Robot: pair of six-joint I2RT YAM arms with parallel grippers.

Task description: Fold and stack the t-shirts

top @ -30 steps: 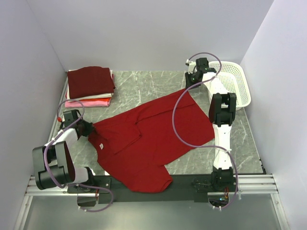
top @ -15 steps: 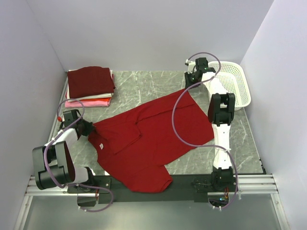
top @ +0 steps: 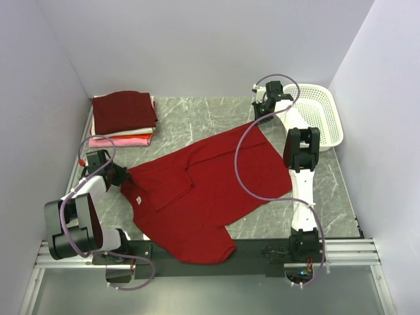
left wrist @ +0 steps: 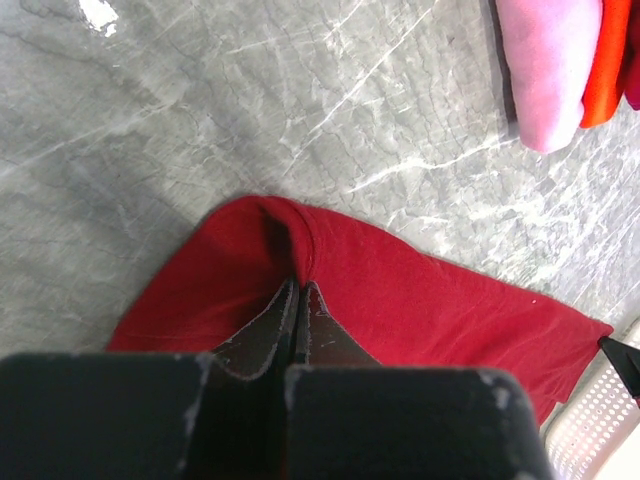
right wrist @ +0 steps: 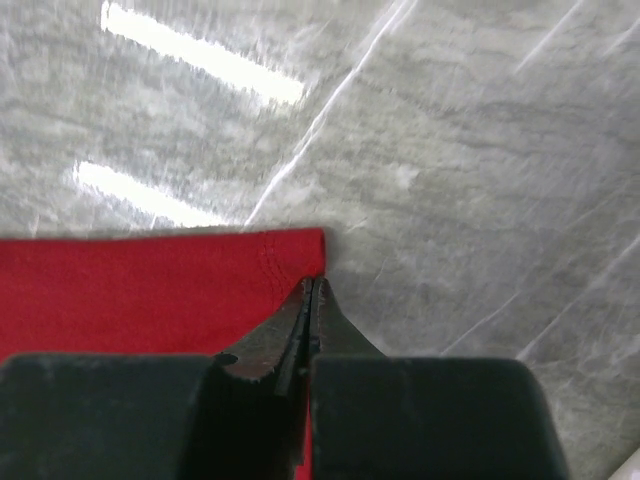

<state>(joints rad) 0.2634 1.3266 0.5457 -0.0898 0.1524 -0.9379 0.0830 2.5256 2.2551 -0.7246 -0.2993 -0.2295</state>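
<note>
A bright red t-shirt [top: 203,190] lies spread on the marble table, one sleeve folded in over its chest. My left gripper [top: 123,176] is shut on a raised fold at the shirt's left edge; in the left wrist view the gripper [left wrist: 300,287] pinches red cloth [left wrist: 420,290] between its tips. My right gripper [top: 259,119] is at the shirt's far right corner. The right wrist view shows this gripper [right wrist: 313,284] shut on the stitched hem corner of the red t-shirt [right wrist: 150,295]. A stack of folded t-shirts [top: 123,113], dark maroon over white and pink, sits at the back left.
A white perforated basket [top: 323,113] stands at the back right, against the right wall. Grey walls close in the table on three sides. The pink and orange-red edges of the folded stack [left wrist: 555,70] show at the top right of the left wrist view.
My right gripper has closed on the shirt's far corner and its arm lowered slightly. The left gripper and the shirt have stayed put.
</note>
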